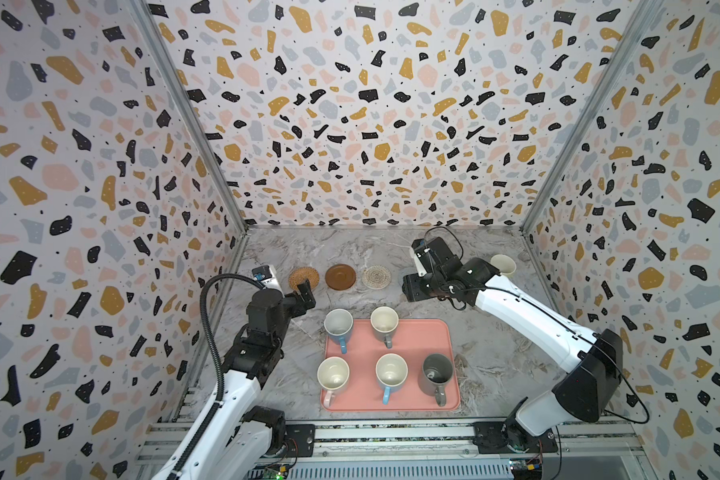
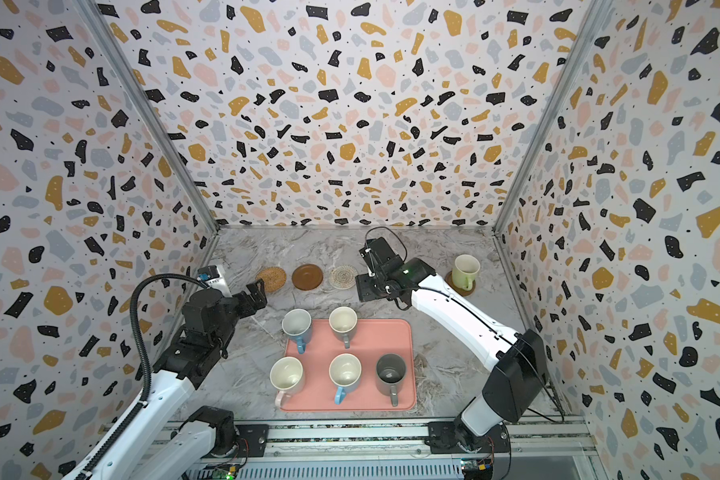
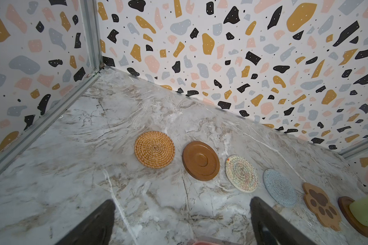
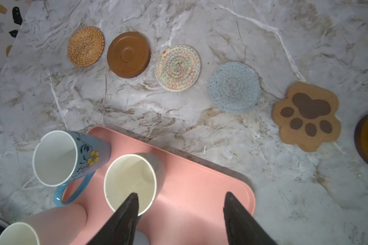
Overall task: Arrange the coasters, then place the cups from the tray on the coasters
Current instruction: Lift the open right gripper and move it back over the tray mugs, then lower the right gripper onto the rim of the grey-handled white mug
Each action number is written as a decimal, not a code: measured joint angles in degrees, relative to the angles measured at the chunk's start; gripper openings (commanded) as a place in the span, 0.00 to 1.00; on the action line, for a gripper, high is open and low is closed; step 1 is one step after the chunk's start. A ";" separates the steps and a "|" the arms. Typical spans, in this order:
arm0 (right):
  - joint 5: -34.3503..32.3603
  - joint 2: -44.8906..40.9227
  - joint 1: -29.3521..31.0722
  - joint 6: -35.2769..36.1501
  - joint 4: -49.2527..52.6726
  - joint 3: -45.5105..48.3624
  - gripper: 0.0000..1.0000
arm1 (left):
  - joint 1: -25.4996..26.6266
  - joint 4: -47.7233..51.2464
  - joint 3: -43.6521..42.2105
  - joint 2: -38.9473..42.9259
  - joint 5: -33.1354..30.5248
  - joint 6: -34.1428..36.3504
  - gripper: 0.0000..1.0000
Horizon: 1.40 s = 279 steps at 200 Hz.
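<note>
Six coasters lie in a row at the back: orange-tan woven [image 4: 85, 46], brown disc [image 4: 128, 54], beige woven [image 4: 177, 67], light-blue woven [image 4: 234, 86], tan paw [image 4: 306, 116] and a second brown disc [image 2: 454, 286]. A light green cup [image 2: 466, 270] stands on that last disc. The pink tray [image 1: 416, 332] holds blue [image 1: 338, 326], grey [image 1: 384, 322], pink [image 1: 333, 374], light blue [image 1: 390, 372] and dark grey [image 1: 437, 374] cups. My right gripper [image 4: 181, 193] hangs open and empty above the tray's back edge. My left gripper [image 3: 183, 199] is open and empty near the orange-tan coaster.
Patterned walls close in the marble table [image 1: 495, 357] on three sides. In both top views the right arm hides the light-blue and paw coasters. A metal rail [image 1: 391, 440] runs along the front edge.
</note>
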<state>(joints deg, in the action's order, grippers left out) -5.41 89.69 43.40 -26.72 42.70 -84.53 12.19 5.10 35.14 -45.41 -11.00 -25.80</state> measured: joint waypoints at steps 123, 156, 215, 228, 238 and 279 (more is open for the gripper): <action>-0.02 4.52 9.81 -7.45 2.69 1.60 0.67 | 0.00 -0.02 0.00 0.00 0.02 -1.42 1.00; 0.94 4.63 10.69 -8.87 2.71 4.04 0.66 | 0.00 -0.02 0.00 0.00 0.02 -1.64 1.00; 1.81 5.40 11.76 -10.27 1.81 6.78 0.65 | 0.00 -0.02 0.00 0.00 0.04 -1.90 1.00; 2.10 5.66 11.76 -10.47 1.53 7.32 0.64 | 0.00 0.00 0.00 0.00 0.04 -1.90 0.99; 2.27 5.90 11.87 -10.56 1.27 7.69 0.63 | 0.00 0.00 0.00 0.00 0.04 -1.92 0.99; 3.06 6.73 12.13 -10.78 -0.02 8.00 0.62 | 0.00 0.00 0.00 0.02 0.04 -1.92 0.99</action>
<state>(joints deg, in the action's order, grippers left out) -2.35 96.42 55.53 -37.50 42.68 -76.53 12.19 5.10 35.14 -45.39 -10.96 -27.73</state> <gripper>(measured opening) 0.620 0.995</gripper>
